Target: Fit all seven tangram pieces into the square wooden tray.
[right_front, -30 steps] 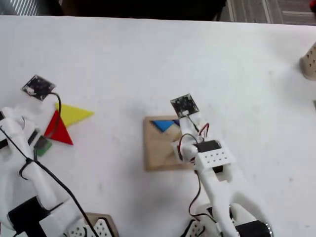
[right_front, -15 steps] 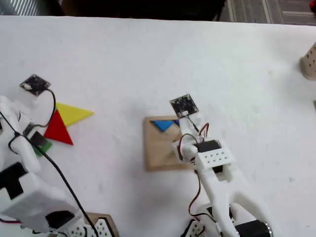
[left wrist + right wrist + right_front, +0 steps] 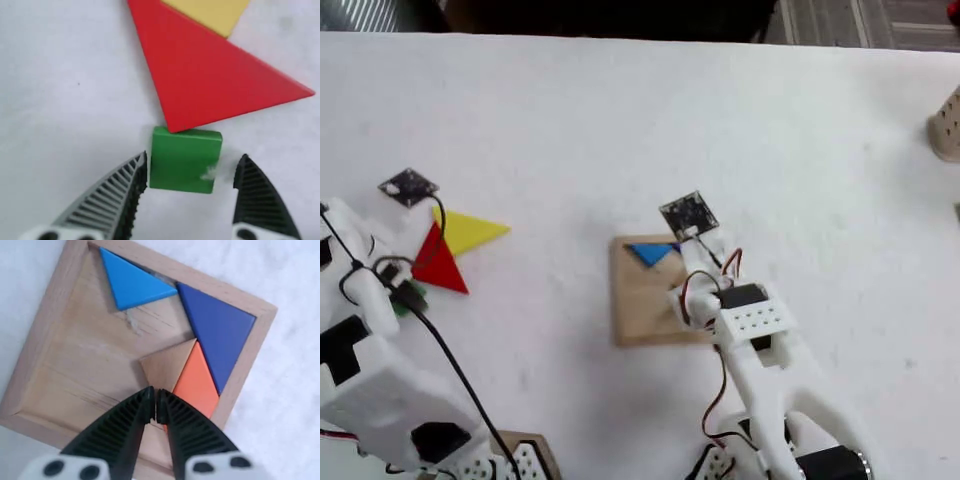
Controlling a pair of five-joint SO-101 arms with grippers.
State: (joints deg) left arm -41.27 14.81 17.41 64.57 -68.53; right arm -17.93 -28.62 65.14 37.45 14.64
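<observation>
Left jaws stand spread apart, gripping nothing, with the green square (image 3: 184, 159) lying flat between them. One fingertip (image 3: 137, 172) is just beside one edge of the square and the other is clear of the opposite edge. Right jaws are pinched together, empty, hanging over the square wooden tray (image 3: 45, 340).

A white desk (image 3: 620, 120) carries everything. The left arm (image 3: 365, 350) is at one side of it and the right arm (image 3: 760, 350) is near the middle, bent over the tray.

The tray lies flat near the desk's centre, with 3 coloured pieces inside and much of its floor bare. A dark blue triangle (image 3: 217, 335) lies along one rim. A light blue triangle (image 3: 131, 284) lies in the neighbouring corner, its tip close to the dark blue one. An orange parallelogram (image 3: 197, 385) rests against the dark blue triangle's long side. The right jaws' closed tips are over the edge of the orange piece.

Well apart from the tray, beside the left arm, lie 3 loose pieces. A red triangle (image 3: 210, 70) lies flat, one corner touching an edge of the green square. A yellow piece (image 3: 207, 12) touches the red triangle's far side.
</observation>
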